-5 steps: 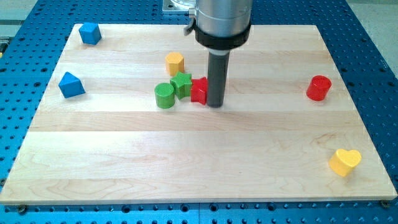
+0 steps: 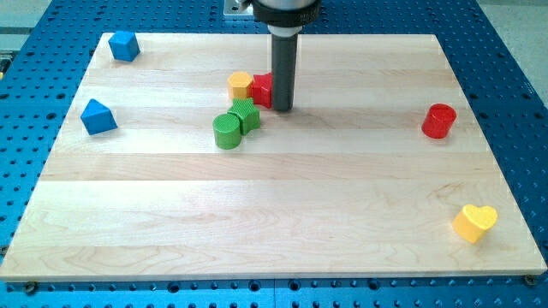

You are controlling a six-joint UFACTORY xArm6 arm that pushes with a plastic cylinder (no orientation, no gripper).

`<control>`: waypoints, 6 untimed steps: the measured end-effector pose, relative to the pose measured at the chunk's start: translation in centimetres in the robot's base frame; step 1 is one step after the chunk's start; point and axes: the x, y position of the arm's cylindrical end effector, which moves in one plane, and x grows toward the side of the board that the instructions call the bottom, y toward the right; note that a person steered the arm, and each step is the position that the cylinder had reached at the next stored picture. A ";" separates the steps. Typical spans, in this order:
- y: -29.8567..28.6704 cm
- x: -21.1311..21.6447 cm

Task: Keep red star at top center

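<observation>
The red star (image 2: 261, 89) lies on the wooden board (image 2: 274, 214), a little left of centre in the upper part. My tip (image 2: 282, 108) stands right against the star's right side. The star touches a yellow hexagon block (image 2: 240, 85) on its left. A green star-shaped block (image 2: 247, 115) lies just below the red star, with a green cylinder (image 2: 226, 132) against its lower left.
A blue block (image 2: 124, 44) sits at the top left corner and a blue triangular block (image 2: 98, 115) at the left edge. A red cylinder (image 2: 438, 121) stands at the right. A yellow heart (image 2: 474, 222) lies at the bottom right.
My tip has moved toward the view's top and slightly left. The red star has gone with it, from beside the green star up to the yellow hexagon.
</observation>
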 end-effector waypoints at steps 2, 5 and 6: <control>-3.0 1.8; -1.7 -9.0; 0.5 -7.8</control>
